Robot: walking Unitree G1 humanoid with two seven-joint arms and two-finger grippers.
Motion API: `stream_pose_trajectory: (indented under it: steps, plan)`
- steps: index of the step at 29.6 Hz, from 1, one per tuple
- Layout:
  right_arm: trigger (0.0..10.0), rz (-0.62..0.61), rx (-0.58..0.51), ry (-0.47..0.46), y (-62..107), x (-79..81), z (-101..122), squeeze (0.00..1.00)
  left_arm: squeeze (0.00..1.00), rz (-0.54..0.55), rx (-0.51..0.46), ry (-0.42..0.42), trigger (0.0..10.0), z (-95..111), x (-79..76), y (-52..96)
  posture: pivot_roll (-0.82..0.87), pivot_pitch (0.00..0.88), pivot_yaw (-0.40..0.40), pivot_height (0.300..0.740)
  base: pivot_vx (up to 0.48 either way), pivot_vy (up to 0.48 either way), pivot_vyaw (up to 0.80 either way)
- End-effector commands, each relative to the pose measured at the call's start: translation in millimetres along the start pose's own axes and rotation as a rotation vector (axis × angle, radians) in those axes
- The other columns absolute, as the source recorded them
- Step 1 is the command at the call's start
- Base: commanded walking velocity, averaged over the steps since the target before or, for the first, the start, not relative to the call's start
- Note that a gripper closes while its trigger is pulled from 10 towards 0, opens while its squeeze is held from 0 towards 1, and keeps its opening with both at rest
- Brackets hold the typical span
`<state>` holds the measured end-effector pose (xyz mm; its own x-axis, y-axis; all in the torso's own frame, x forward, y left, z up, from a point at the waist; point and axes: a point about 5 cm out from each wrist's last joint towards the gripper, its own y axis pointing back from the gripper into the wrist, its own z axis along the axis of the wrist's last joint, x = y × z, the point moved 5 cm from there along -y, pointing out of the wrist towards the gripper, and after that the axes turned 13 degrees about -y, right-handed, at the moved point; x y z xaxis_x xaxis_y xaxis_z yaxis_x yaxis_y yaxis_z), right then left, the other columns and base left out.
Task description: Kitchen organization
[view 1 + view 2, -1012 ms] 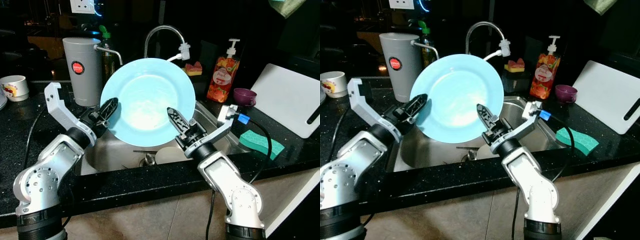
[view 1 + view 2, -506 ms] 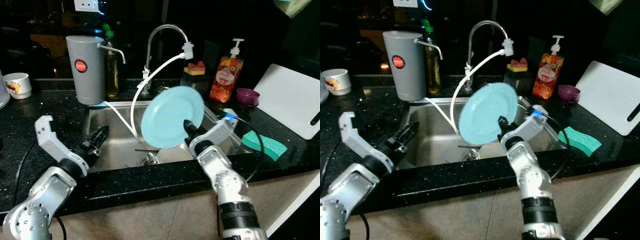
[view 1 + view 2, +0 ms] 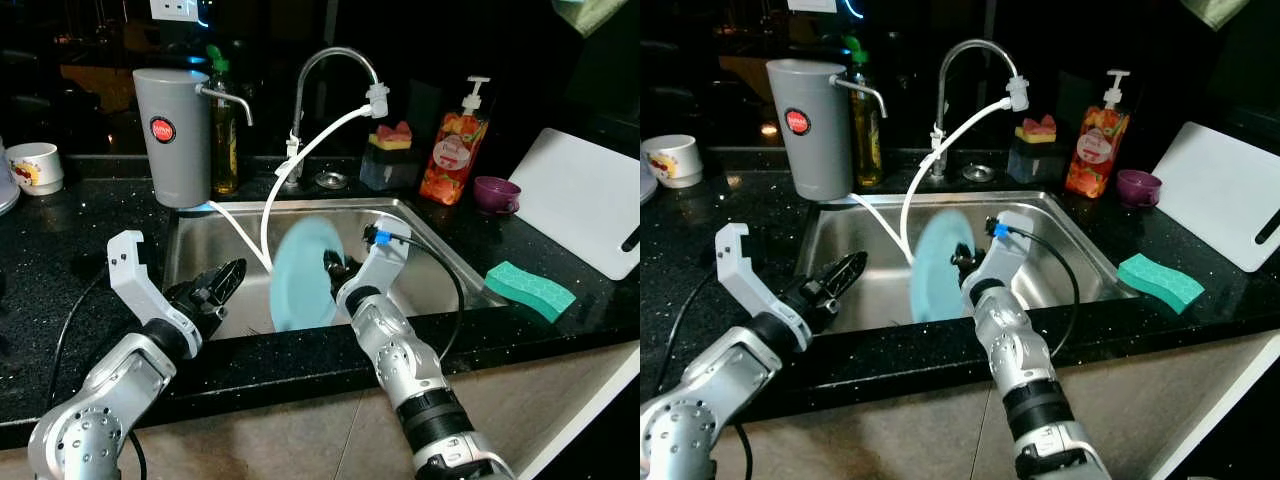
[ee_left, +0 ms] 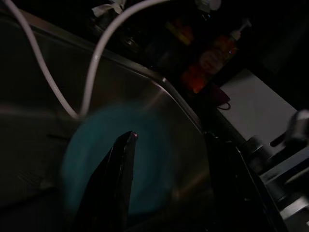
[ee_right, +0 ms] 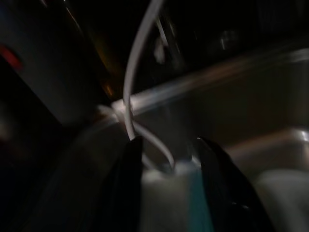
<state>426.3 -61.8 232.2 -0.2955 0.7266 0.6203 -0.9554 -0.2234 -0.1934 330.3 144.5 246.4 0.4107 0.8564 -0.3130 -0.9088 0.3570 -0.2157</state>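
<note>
The right gripper [image 3: 333, 268] is clamped on the rim of a round, pale blue plate [image 3: 300, 290], holding it on edge and nearly upright inside the stainless steel sink [image 3: 425, 240]; the plate is blurred, and in the right wrist view its edge sits between the two black fingers [image 5: 126, 183]. The left gripper [image 3: 228, 274] hangs over the front left part of the basin, clear of the plate; its fingers are apart. A thin white hose [image 3: 300, 160] runs from the curved chrome tap [image 3: 330, 60] down into the basin. On the glossy black speckled counter [image 3: 90, 230] stand a tall grey cylindrical dispenser [image 3: 172, 135] with a red badge, a dark oil bottle [image 3: 225, 140], an orange pump bottle of soap [image 3: 448, 155], a small purple cup [image 3: 490, 192] and a white mug [image 3: 32, 168]. A green ribbed sponge [image 3: 528, 290] lies right of the sink, near a flat white cutting board [image 3: 580, 205]
</note>
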Motion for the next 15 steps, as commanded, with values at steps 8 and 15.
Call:
stream_pose_trajectory:
  steps: [8, 15]
  plan:
    - [10.0, 0.169, -0.269, 0.073, 28.6, 44.5, 69.0, 0.00, 0.00, 0.042, 0.071, -0.215, 10.0, -16.5, -13.0, -32.5, 0.15, 0.070, -0.111, 0.740, 0.000, 0.000, 0.00]
    - [10.0, 0.187, -0.349, 0.082, 41.3, 54.3, 86.3, 0.00, 0.00, 0.172, 0.077, -0.422, 10.0, -14.0, -0.9, -43.8, 0.13, 0.069, -0.089, 0.740, 0.000, 0.000, 0.00]
